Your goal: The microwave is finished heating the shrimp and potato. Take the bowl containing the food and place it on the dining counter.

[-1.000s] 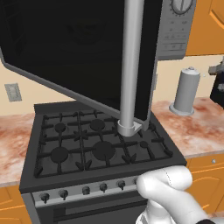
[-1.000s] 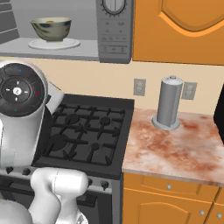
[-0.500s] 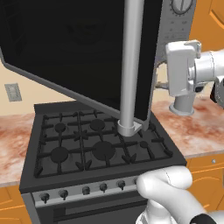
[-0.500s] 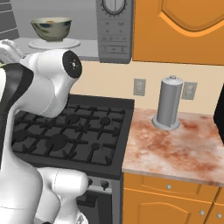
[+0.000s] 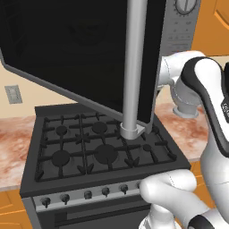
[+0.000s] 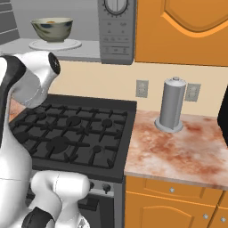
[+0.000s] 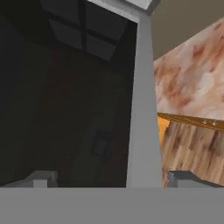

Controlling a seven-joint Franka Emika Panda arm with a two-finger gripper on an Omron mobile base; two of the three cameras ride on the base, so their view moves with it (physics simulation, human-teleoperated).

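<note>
Bowl (image 6: 51,29): upright on the white turntable (image 6: 55,44) inside the open microwave (image 6: 116,31). Gripper (image 7: 114,178): jaws spread wide, empty, facing the door's dark glass beside its grey frame edge, apart from the bowl. No legible writing.

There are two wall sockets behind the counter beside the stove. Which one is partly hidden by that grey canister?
The right outlet: the grey canister overlaps its left edge in the right base view. The left outlet stands clear, between the stove and the canister.
</note>
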